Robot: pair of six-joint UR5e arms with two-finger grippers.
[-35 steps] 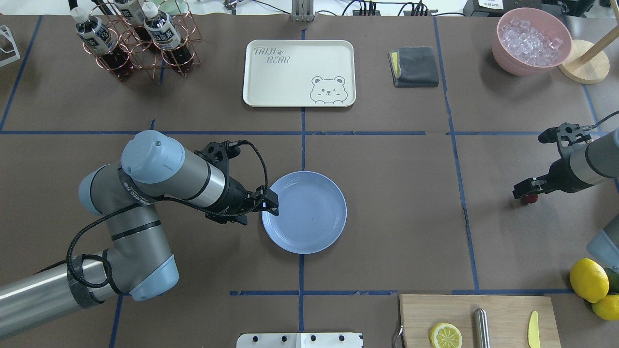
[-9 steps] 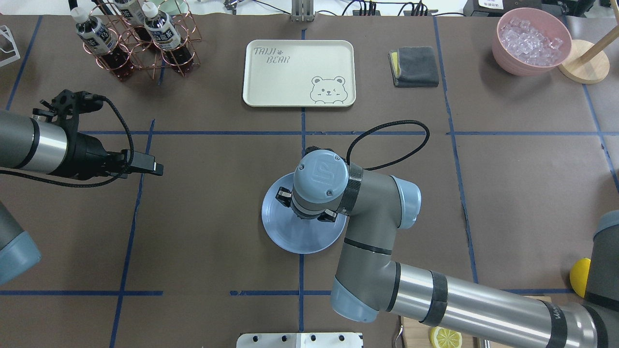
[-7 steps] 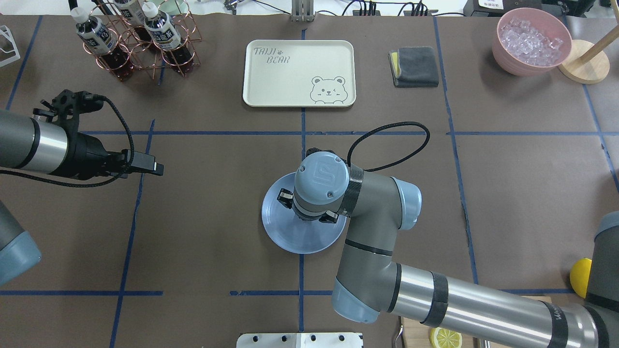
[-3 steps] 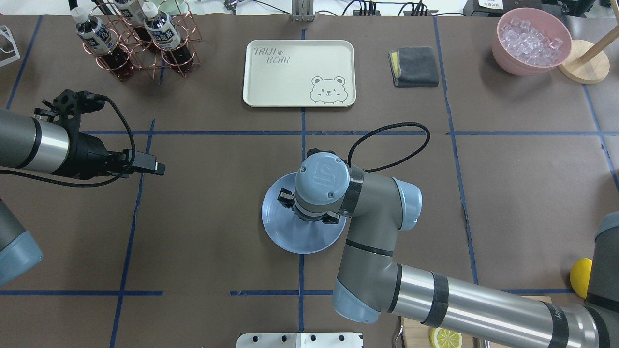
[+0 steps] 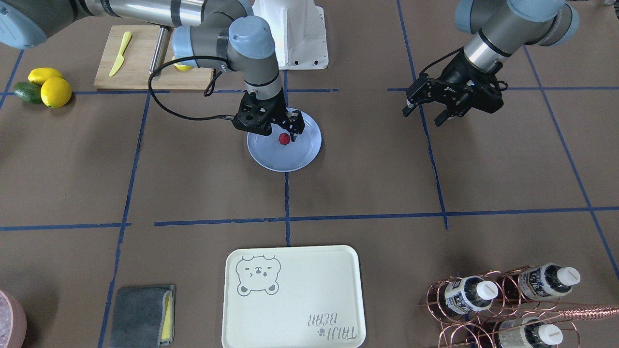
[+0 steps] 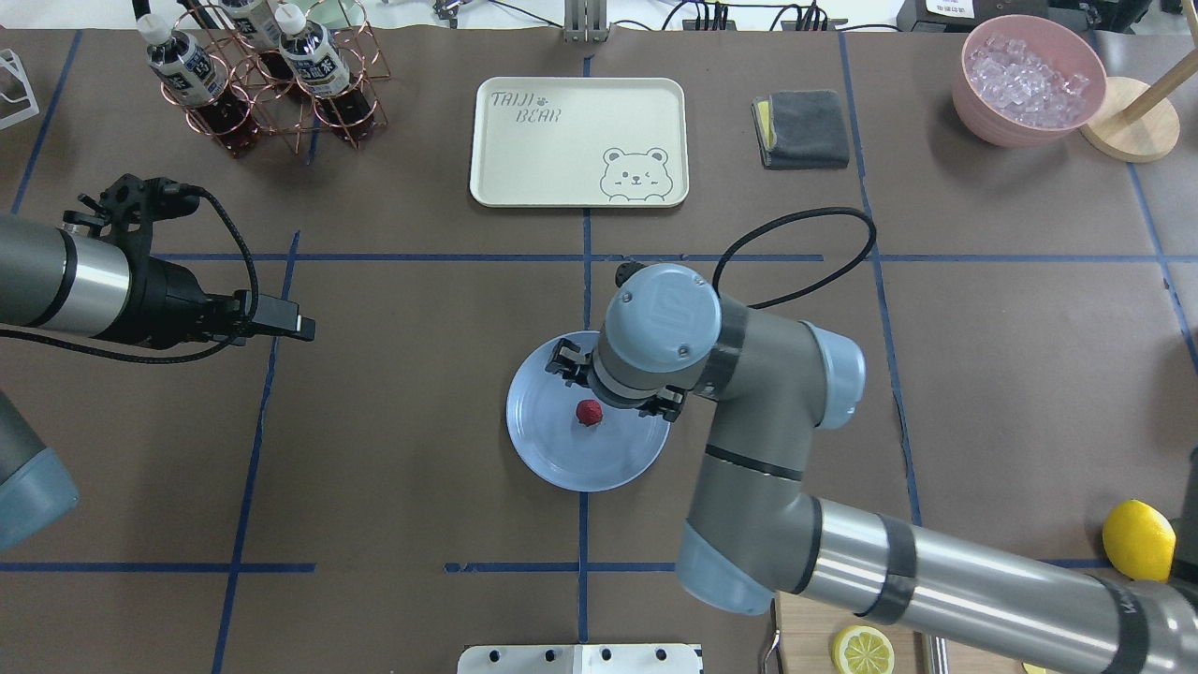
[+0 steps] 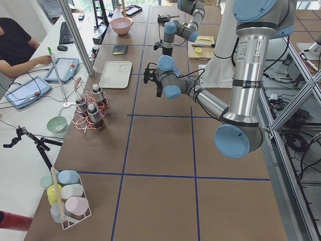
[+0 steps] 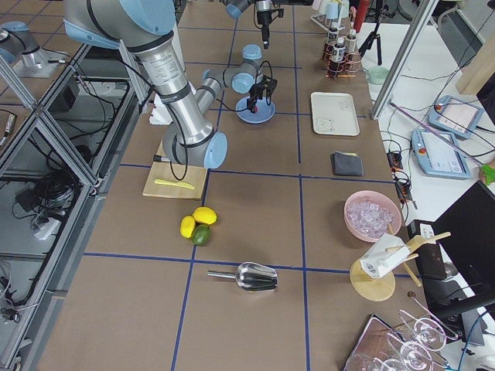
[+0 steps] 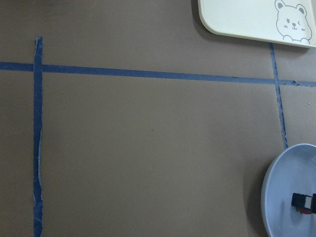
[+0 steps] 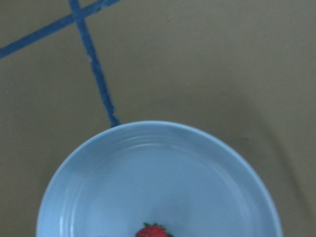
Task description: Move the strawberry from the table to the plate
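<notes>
Strawberry (image 5: 284, 139), small, dark red and bumpy with a touch of green at its top, lay near the middle of the plate (image 5: 301, 159), resting on the glossy light blue surface alone. The plate was round and shallow, with faint concentric rings inside its rim, and it sat on the table (image 6: 374, 449) over a line of blue tape. The right gripper (image 5: 278, 129) hung just above the berry, pointing down, its jaws spread and gripping nothing. The left gripper (image 5: 423, 117) hovered well apart from the plate over the matte brown paper, its jaws likewise parted with nothing between them.

A pink bowl (image 6: 983, 117) at the far corner was heaped with clear ice cubes (image 6: 1029, 75). A copper wire rack (image 6: 281, 94) held bottles (image 6: 314, 58) of dark liquid with white caps. The cream tray (image 6: 578, 122) was a matte rectangle with rounded corners, and it bore a bear drawing and lettering. Between the tray and the bowl lay a folded grey cloth (image 6: 805, 129) with a yellow edge. On the wooden cutting board (image 5: 140, 72) lay a yellow knife (image 5: 120, 47) and a shiny metal rod (image 5: 155, 48). Near the board, two smooth lemons (image 5: 55, 92) and a dark green fruit (image 5: 26, 93) huddled together, touching.
</notes>
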